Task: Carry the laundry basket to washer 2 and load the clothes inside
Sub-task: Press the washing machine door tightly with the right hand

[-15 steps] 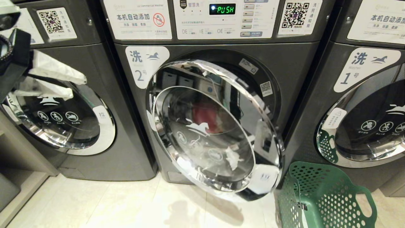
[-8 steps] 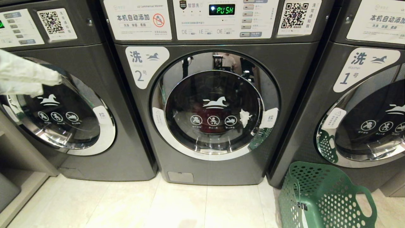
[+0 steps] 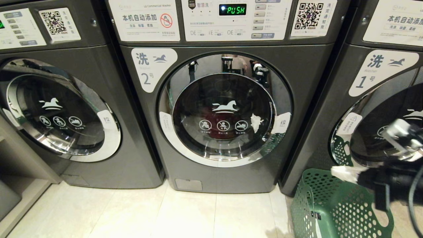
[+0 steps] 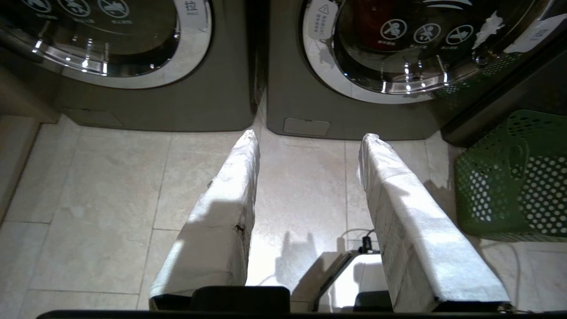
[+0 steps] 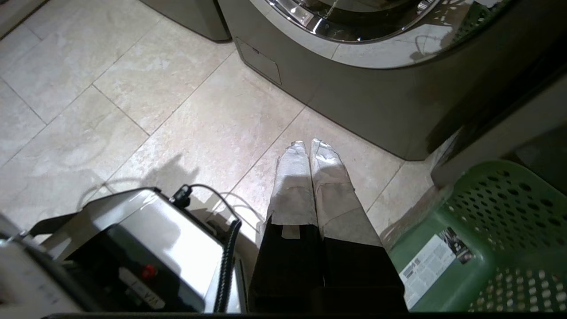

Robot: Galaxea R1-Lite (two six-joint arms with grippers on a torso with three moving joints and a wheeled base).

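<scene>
Your right gripper (image 5: 308, 146) is showing at the centre of its wrist view with the two white-wrapped fingers pressed together on nothing, hanging over bare floor tile (image 5: 133, 102). In the head view it is sitting at the lower right (image 3: 343, 173), just above the rim of the laundry basket (image 3: 333, 205). Your left gripper (image 4: 308, 137) is appearing only in its own wrist view, fingers standing apart with nothing between them, pointing at the floor in front of the seam between two machines.

Washer 2 (image 3: 224, 109) is filling the middle of the head view with its chrome-ringed door (image 3: 281, 99) sitting flush, and something red, likely one of the clothes (image 3: 211, 119), is showing dimly through the glass. The basket is standing in the lower right corner, near the washer labelled 1 (image 3: 380, 115); what can be seen of its inside is showing a printed paper but no clothes.

Watch the right arm: it is sitting close to the basket rim, so a careless sweep could be knocking the basket over or catching a finger in its holes. A cable (image 3: 413, 198) is trailing beside that arm and could be snagging on the rim too.

For room, the tiles at lower left and lower centre of the head view are offering the widest path.
</scene>
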